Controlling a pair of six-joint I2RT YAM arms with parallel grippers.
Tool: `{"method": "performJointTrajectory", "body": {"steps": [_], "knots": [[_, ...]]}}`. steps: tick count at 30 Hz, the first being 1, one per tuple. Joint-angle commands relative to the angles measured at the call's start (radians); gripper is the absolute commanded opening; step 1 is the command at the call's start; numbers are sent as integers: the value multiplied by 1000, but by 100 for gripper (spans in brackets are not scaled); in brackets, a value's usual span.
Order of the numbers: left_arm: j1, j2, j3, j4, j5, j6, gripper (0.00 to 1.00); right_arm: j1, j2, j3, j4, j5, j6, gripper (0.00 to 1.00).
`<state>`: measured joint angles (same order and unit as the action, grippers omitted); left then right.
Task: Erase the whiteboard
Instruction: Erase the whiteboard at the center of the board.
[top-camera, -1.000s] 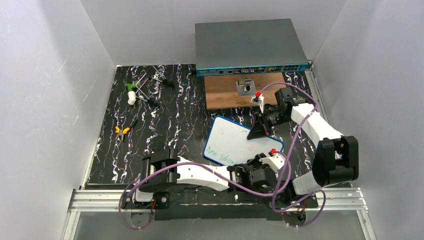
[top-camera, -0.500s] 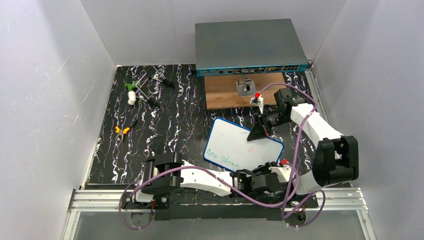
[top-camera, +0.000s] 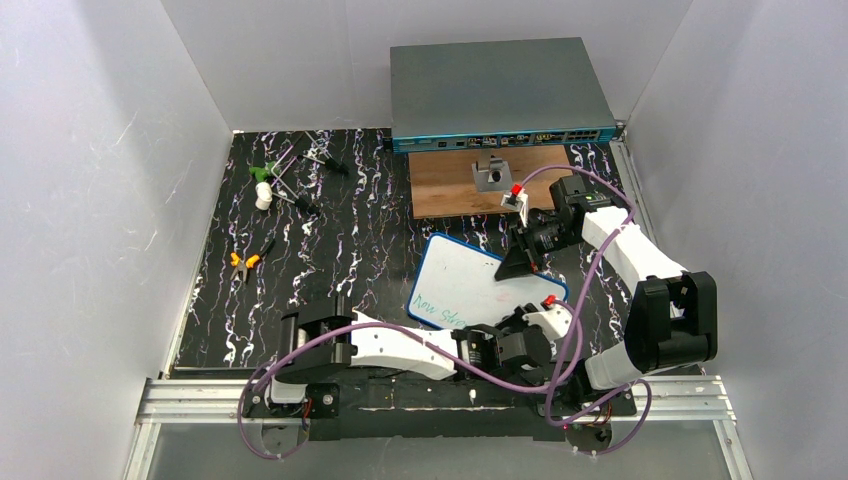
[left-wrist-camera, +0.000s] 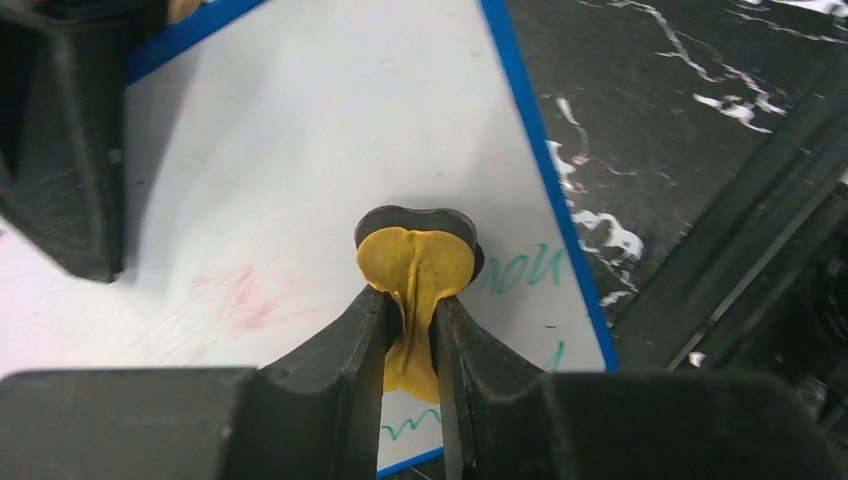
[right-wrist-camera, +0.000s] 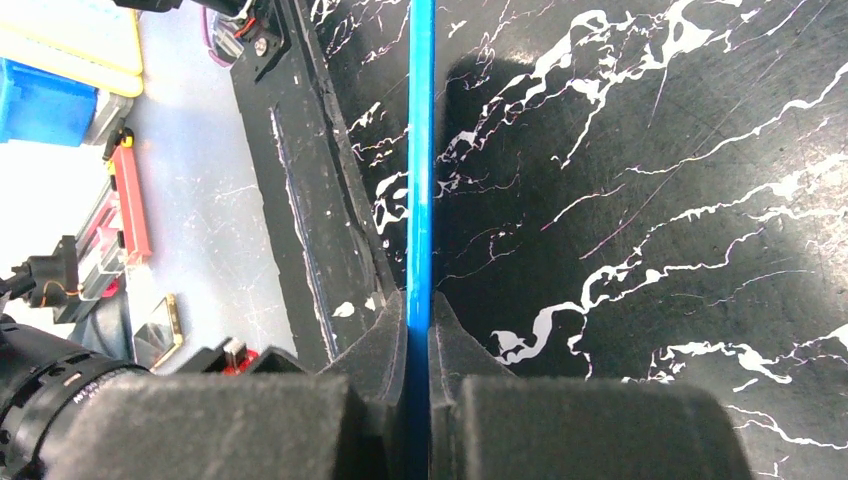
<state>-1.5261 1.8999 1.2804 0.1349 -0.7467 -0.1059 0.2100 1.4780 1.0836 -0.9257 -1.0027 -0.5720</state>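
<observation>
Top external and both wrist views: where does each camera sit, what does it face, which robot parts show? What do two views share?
Top external: above, behind the bases, facing down at the black marbled table; both arms show.
Left wrist: behind the left gripper, facing the white blue-rimmed whiteboard; its fingers pinch a soft yellow pad.
Right wrist: behind the right gripper, looking along the whiteboard's rim, clamped in its fingers.
Shared: top external and left wrist show green writing.

Blue-rimmed whiteboard with green writing
</observation>
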Motion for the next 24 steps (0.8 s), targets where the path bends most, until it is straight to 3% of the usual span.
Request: {"method": "performJointTrajectory", "body": {"steps": [1, 5, 9, 15, 19, 24], "knots": [[-46, -4, 15, 54, 165, 70, 0, 2, -28, 20, -42, -73, 17, 1], [-59, 43, 69, 17, 215, 90, 0, 1, -28, 19, -41, -75, 15, 1], [-46, 62, 112, -54, 121, 86, 0, 1, -29, 19, -42, -77, 15, 1], [48, 15, 96, -226, -28, -116, 0, 0, -31, 19, -43, -77, 14, 1], [72, -44, 34, -200, -36, -147, 0, -1, -30, 20, -43, -77, 15, 1], [54, -53, 2, -100, 77, -83, 0, -1, -27, 20, -42, -73, 14, 1]]}}
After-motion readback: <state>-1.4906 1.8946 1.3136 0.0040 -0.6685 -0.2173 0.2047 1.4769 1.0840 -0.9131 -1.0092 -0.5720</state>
